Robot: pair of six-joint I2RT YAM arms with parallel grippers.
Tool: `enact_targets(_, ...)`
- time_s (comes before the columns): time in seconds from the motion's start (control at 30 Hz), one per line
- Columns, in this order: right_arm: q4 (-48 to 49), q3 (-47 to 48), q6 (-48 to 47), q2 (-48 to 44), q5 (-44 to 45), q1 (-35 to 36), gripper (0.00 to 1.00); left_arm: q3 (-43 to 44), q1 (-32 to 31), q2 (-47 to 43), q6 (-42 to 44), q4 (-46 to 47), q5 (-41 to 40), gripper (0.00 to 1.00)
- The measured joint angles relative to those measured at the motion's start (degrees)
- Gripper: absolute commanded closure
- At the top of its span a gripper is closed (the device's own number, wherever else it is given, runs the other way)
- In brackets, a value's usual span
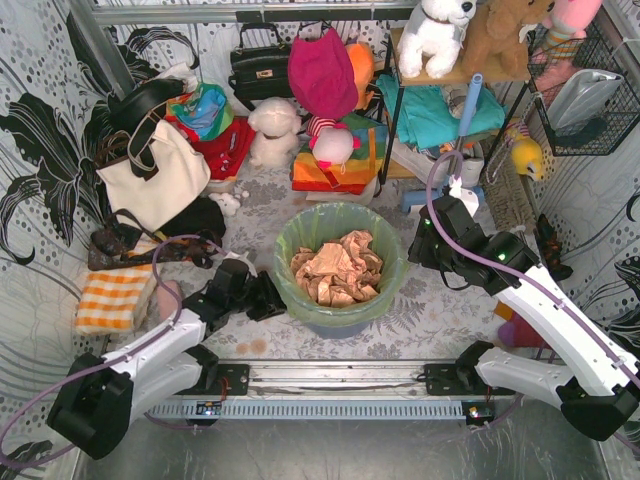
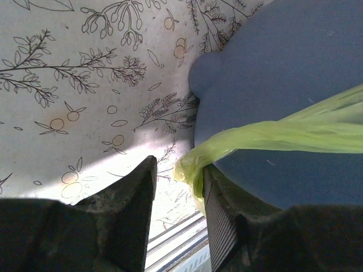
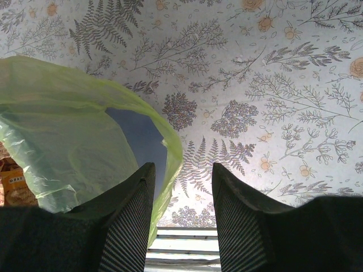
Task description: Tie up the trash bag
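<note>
**Left gripper** (image 2: 177,168): jaws parted. A gathered corner of the thin, translucent, light-green plastic trash bag (image 2: 266,133) lies against the inner face of one finger (image 2: 218,215). Nothing is pinched, and the floral-print table cloth (image 2: 85,113) shows through the gap.

**Right gripper** (image 3: 182,170): jaws likewise apart. The bag's loose rim hangs just inside one finger, unclamped.

**Bag:** it lines the round blue-grey plastic bin (image 2: 283,62), which stands mid-table between the two arms. The bag's rim is folded over the bin's lip, and crumpled tan paper (image 1: 335,268) lies inside.

**Step in hand (a judgement):** taking hold of opposite portions of the rim.

**Doing it well:**
- Each jaw should close only when the film sits deep between the pads rather than at the tips, since thin plastic slips readily.
- Both portions should be lifted clear of the lip before being drawn together, or the light bin may tip or drag.
</note>
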Motion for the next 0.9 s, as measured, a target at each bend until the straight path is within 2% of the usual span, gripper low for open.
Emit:
enact_targets(0.13,0.0,0.0,0.02,0.0,0.0,0.0,0.56,-0.04,0.0,0.26,0.0,0.11,0.02,0.67)
enact_targets(0.33,0.0,0.0,0.37,-0.11,-0.02,0.0,0.56,-0.04,0.0,-0.33,0.13,0.09,0.02,0.76)
enact_targets(0.6,0.0,0.0,0.76,-0.66,0.0,0.0,0.56,0.17,0.0,-2.38,0.22,-1.31,-0.04,0.96)
enact_targets(0.73,0.13,-0.52,0.92,-1.09,0.02,0.0,0.58,1.77,0.0,-3.78,0.57,-3.82,-0.46,1.0)
enact_targets(0.9,0.42,-2.32,1.09,-1.2,0.0,-0.02,0.55,5.29,0.0,-5.18,1.44,-6.78,-1.16,1.0)
